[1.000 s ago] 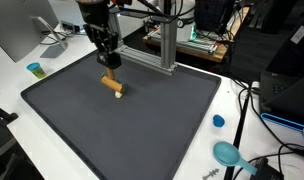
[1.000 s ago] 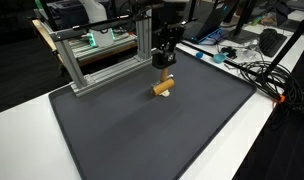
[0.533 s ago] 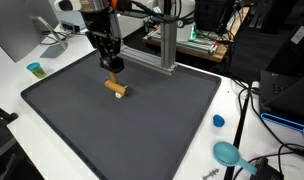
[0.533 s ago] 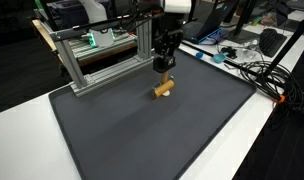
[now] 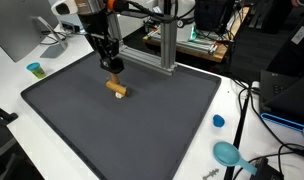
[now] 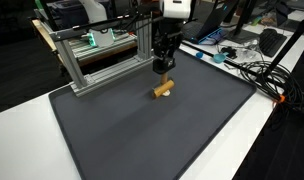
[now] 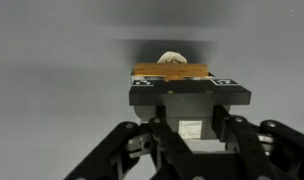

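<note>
Black pincer: the black two-fingered gripper (image 5: 112,68) is clenched on a black-grey block with a tan wooden piece (image 7: 172,71) beneath it; the block fills the gap between its pads in the wrist view.
Wooden piece: it hangs straight below the fingers, low over the far-middle part of the mat; whether its lower end touches the mat cannot be told.
Mat: a dark grey rectangular mat (image 5: 142,130) covers most of the white table (image 6: 262,120).
Frame: a silver aluminium frame (image 6: 102,60) stands just behind the arm at the mat's far edge.
Table edge: a small blue cap (image 5: 218,121) and a small teal cup (image 5: 34,69) sit off the mat, well apart.
</note>
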